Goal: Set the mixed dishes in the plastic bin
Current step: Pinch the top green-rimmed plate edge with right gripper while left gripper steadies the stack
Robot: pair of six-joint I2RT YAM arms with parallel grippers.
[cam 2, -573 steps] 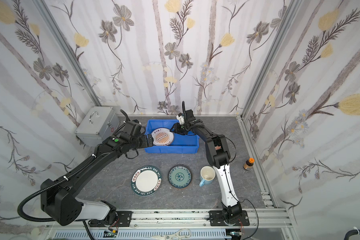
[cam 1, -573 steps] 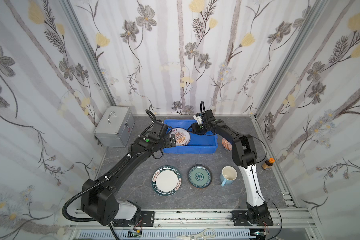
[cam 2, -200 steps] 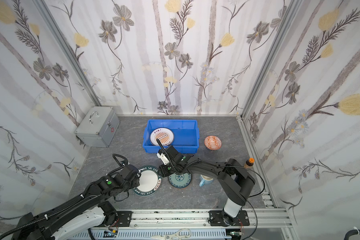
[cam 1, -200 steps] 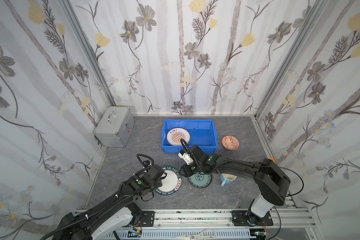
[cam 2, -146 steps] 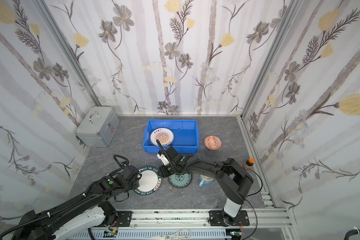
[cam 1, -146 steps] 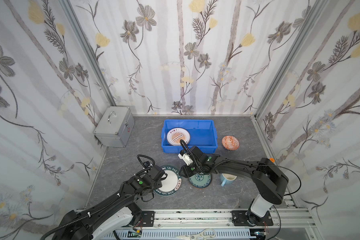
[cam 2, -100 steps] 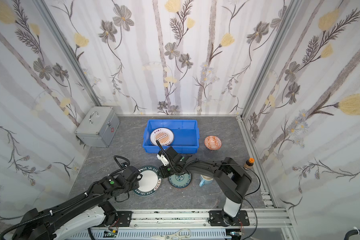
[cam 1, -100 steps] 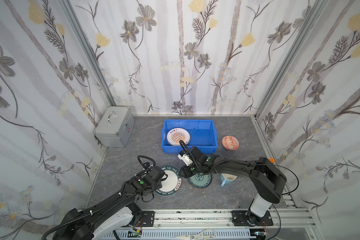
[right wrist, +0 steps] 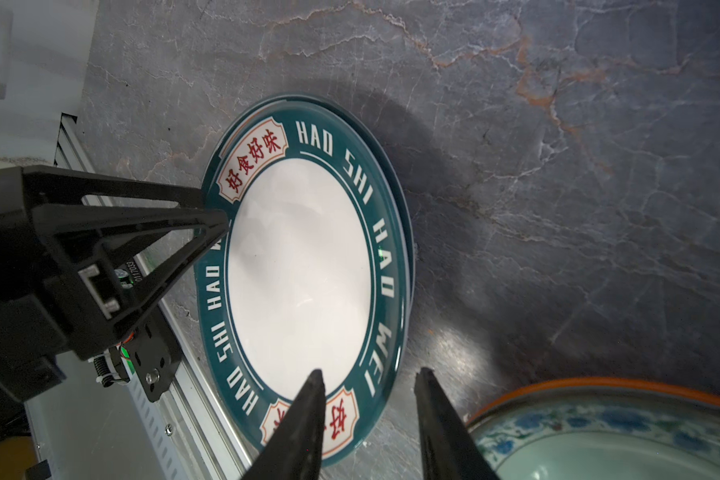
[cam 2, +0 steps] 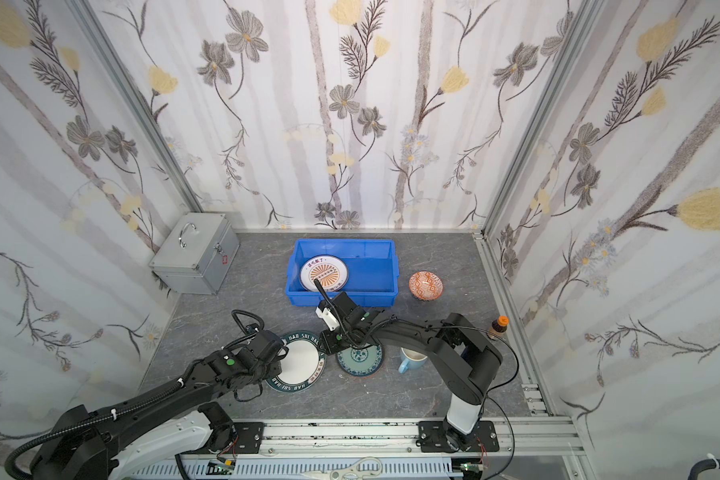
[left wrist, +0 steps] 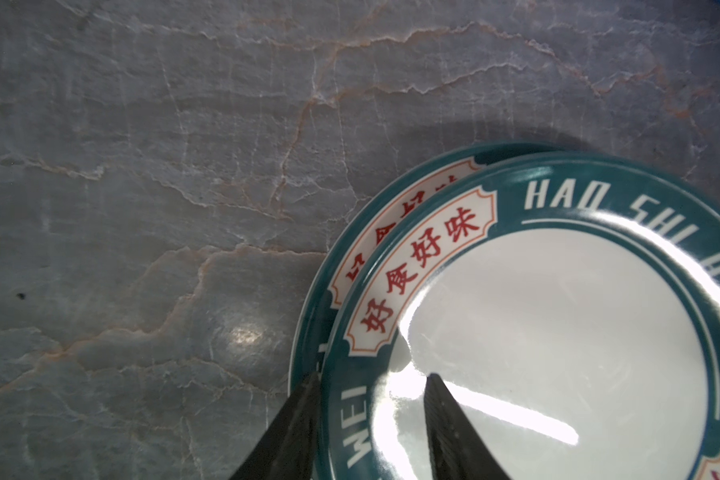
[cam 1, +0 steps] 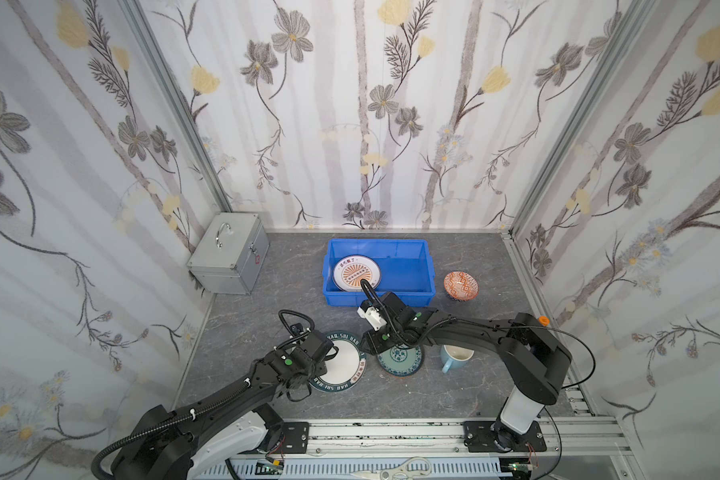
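the teal rim of the top lettered plate (left wrist: 558, 332) reads "hao shi hao wei" in white, with red 好食好味 in a cream cartouche, and it lies on a matching plate (left wrist: 308, 307) on the grey, orange-veined marble counter (cam 1: 267, 316), at 6 o'clock from the plastic bin (cam 1: 404, 270) that holds the sunburst plate (cam 1: 356, 272). the left jaws straddle its rim at 9 o'clock and the right jaws at 2 o'clock, both apart, though i cannot tell whether either pinches it. floral wallpaper (cam 1: 350, 124) covers the walls.

Sunburst plate (cam 1: 357, 272) lies in blue bin (cam 1: 404, 270); 2 stacked lettered plates (cam 1: 346, 365), teal plate (cam 1: 404, 363), mug (cam 1: 456, 357), bowl (cam 1: 461, 285) outside
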